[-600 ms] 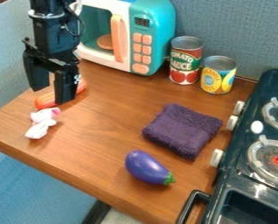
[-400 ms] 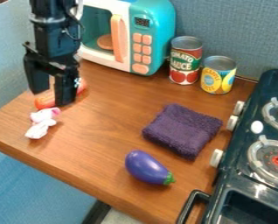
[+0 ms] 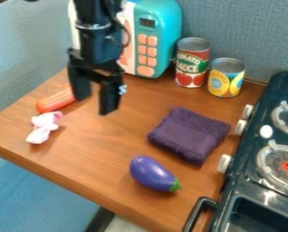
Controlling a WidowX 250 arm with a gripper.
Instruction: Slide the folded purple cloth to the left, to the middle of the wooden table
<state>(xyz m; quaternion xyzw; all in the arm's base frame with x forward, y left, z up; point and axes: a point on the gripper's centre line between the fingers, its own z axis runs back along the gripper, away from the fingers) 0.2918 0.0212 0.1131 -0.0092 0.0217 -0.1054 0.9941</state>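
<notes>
One gripper [image 3: 95, 105] shifted right, nearer purple cloth [image 3: 189, 135]; jaws stood apart, grasping nothing. Orange toy [image 3: 54, 100] lay on left of table [image 3: 110, 149], just beyond pink-and-white toy [image 3: 42, 128].

Orange toy [image 3: 54, 101] partly hidden (behind the gripper [image 3: 94, 106])

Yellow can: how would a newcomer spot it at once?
From the teal toy microwave at the back, go right toward the dark stove. Two cans stand there; the yellow can is nearer the stove. It is shorter than the red can beside it, and its label is yellow and blue.
</notes>
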